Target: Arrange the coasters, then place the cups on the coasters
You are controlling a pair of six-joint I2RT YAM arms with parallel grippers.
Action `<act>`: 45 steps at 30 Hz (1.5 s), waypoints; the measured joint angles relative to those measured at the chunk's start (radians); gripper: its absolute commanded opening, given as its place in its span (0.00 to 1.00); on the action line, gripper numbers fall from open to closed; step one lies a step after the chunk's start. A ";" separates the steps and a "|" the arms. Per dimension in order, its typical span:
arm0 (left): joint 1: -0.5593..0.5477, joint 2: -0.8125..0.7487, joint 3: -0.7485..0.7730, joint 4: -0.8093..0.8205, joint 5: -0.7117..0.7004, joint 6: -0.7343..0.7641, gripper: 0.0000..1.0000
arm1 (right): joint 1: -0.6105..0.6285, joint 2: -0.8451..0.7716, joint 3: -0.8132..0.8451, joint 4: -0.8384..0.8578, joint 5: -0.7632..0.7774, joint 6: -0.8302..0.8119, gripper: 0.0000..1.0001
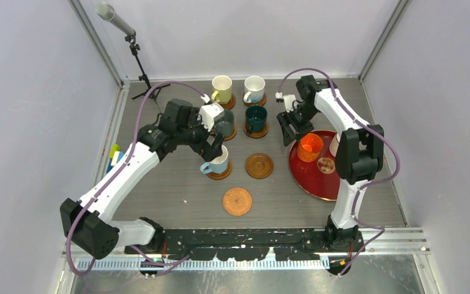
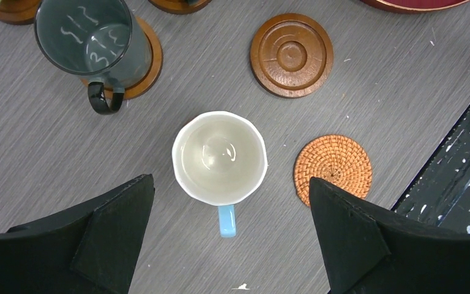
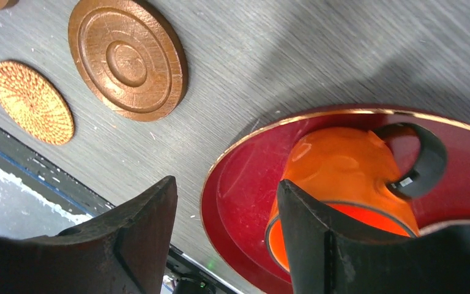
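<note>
The left gripper point(image 2: 231, 179) hangs directly over the blue-handled white mug point(image 2: 220, 157) with its jaws spread as wide as they go. The two fingers stand well clear on either side and hold nothing. In the overhead view the mug sits on a brown coaster point(image 1: 220, 175), so this looks like a release, the wide spread keeping the fingers off the rim. The right gripper point(image 3: 226, 184) is partly open. Between its fingers the edge of the red tray point(image 3: 251, 159), bare table point(image 1: 177, 184) and a bit of the orange mug can be seen, but nothing is held. One finger crosses in front of the rim of the orange mug point(image 3: 343, 162), which stands on the tray. Whether that finger touches the wall or dips inside the mouth, I cannot tell. Its position suggests a pinch on the mug's wall, with the dark handle turned away from the jaws. Two places remain free nearby: the empty wooden coaster point(image 2: 291, 55) and the woven coaster point(image 2: 333, 165), near each other on the table. Further back, the grey mug point(image 2: 89, 37), dark green mug point(image 1: 256, 118), yellow mug point(image 1: 221, 89) and plain white mug point(image 1: 254, 89) each sit on a coaster. A pale mug point(image 1: 335, 144) on the tray is mostly hidden by the right arm.
</note>
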 measured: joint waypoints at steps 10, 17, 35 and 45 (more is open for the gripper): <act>0.000 0.008 0.000 0.006 0.007 -0.020 1.00 | -0.043 -0.047 0.061 0.121 0.225 0.254 0.68; 0.000 0.008 0.000 0.008 0.006 -0.020 1.00 | -0.066 0.043 0.121 0.145 0.347 0.362 0.67; -0.008 0.033 0.016 0.027 0.023 -0.023 1.00 | -0.033 0.140 0.121 0.018 0.065 0.266 0.58; -0.137 0.123 0.084 0.035 0.008 -0.003 0.96 | -0.011 0.035 0.005 -0.063 -0.059 0.167 0.59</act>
